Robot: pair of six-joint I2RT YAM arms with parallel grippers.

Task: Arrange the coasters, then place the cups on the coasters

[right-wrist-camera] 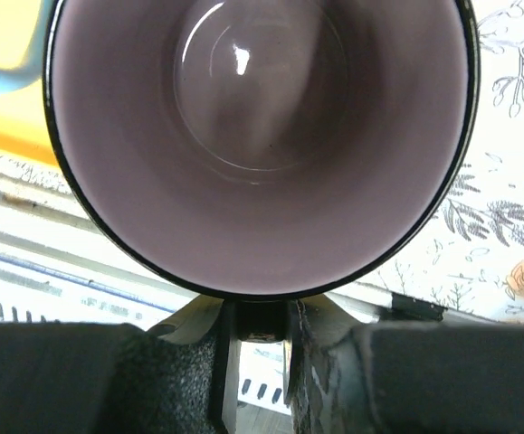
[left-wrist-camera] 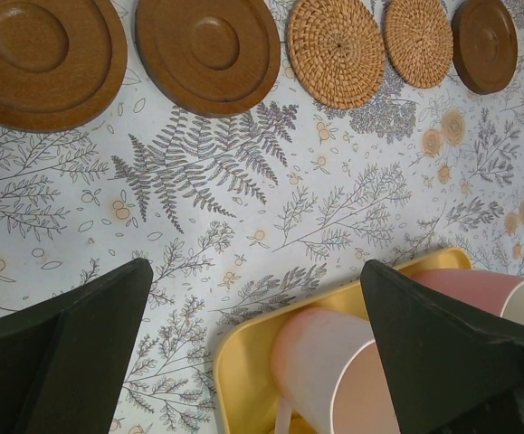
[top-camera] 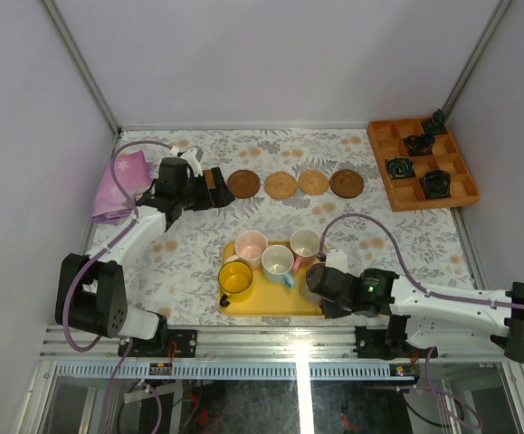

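- Your right gripper (right-wrist-camera: 260, 348) has its fingers close together, with only a narrow slit between them, right under the near rim of the mauve cup (right-wrist-camera: 262, 136). They look pinched on that cup's near side, though the rim hides the contact itself.
- That cup is upright at the near right corner of the yellow tray (top-camera: 275, 300). You cannot tell whether it is off the tray.
- Your left gripper (left-wrist-camera: 254, 271) is spread wide and holds nothing. It hovers at the left end of the coaster row, above the floral table (top-camera: 189, 262).
- The five coasters (left-wrist-camera: 336, 50) lie in a line across the far side of the table, three wooden and two woven. They sit just beside one another without overlapping, so the arranging looks done.
- The yellow cup (top-camera: 235, 280), pale pink cup (top-camera: 251, 244), light blue cup (top-camera: 278, 262) and salmon cup (top-camera: 305, 244) stand on the tray.
- No cup is on a coaster. All five placements are left, likely the mauve one first.
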